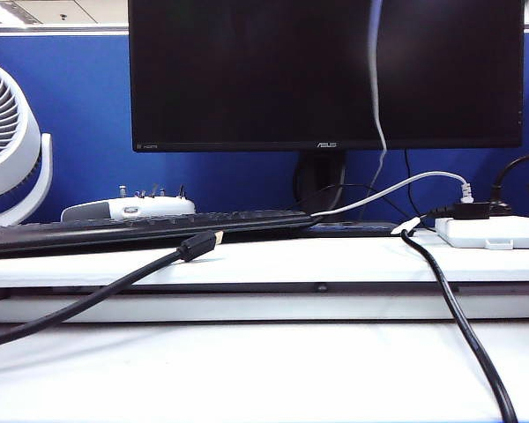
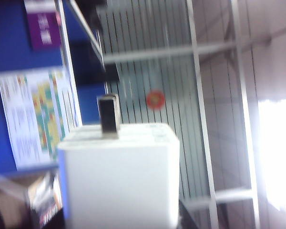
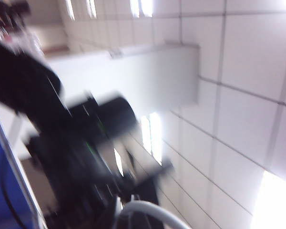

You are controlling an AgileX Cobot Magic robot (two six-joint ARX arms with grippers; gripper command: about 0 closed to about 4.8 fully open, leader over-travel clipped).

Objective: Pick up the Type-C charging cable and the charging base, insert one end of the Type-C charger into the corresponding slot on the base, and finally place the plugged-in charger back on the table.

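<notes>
Grips the white charger block [image 2: 119,176] in the left hand, up in the air, close to the left wrist camera, metal pin [image 2: 107,116] on top. Clenches the right hand tight, hidden in a blurry wrist picture. Shows the thin white cable [image 1: 375,88] hanging down the dark screen [image 1: 247,70], upper right of the outside frame. Cannot tell if held.

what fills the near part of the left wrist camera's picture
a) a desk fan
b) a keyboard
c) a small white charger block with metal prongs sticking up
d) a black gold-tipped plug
c: the left wrist view shows the charging base close up, a white block with metal prongs on top, blurred ceiling and a wall poster behind it.
</notes>
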